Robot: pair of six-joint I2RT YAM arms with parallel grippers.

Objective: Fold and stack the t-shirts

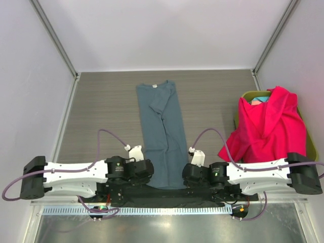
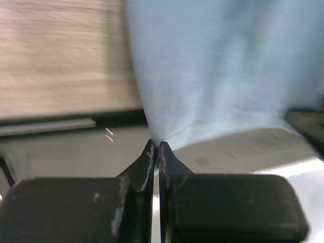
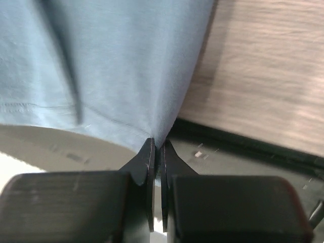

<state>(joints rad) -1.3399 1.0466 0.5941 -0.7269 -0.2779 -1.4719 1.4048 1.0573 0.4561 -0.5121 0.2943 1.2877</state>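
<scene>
From above, the grey-blue t-shirt (image 1: 161, 134) lies in the middle of the wood-grain worktop (image 1: 101, 111), folded into a long narrow strip. Its white neck label (image 1: 154, 86) is at the far end and its hem is at the near edge. The left arm (image 1: 76, 174) and the right arm (image 1: 258, 172) reach inward from either side and meet the strip's two near corners, just above the black strip (image 1: 152, 195) that runs along the worktop's near edge. On the right, the pink-red t-shirt (image 1: 266, 129) is draped loosely over the olive-green bin (image 1: 310, 136) and spills down its near side onto the worktop. A little teal and pale pink cloth (image 1: 259, 99) shows at the bin's far rim. In the left wrist view, the left hand (image 2: 156, 147) has its two fingers pressed together on a corner of the grey-blue cloth. The cloth fans out and away from the tips, with bare worktop to its left and the dark edge strip crossing below. In the right wrist view, the right hand (image 3: 157, 144) is likewise pinched tight on the other hem corner. The stitched hem runs off to the left, and worktop shows at the upper right.
</scene>
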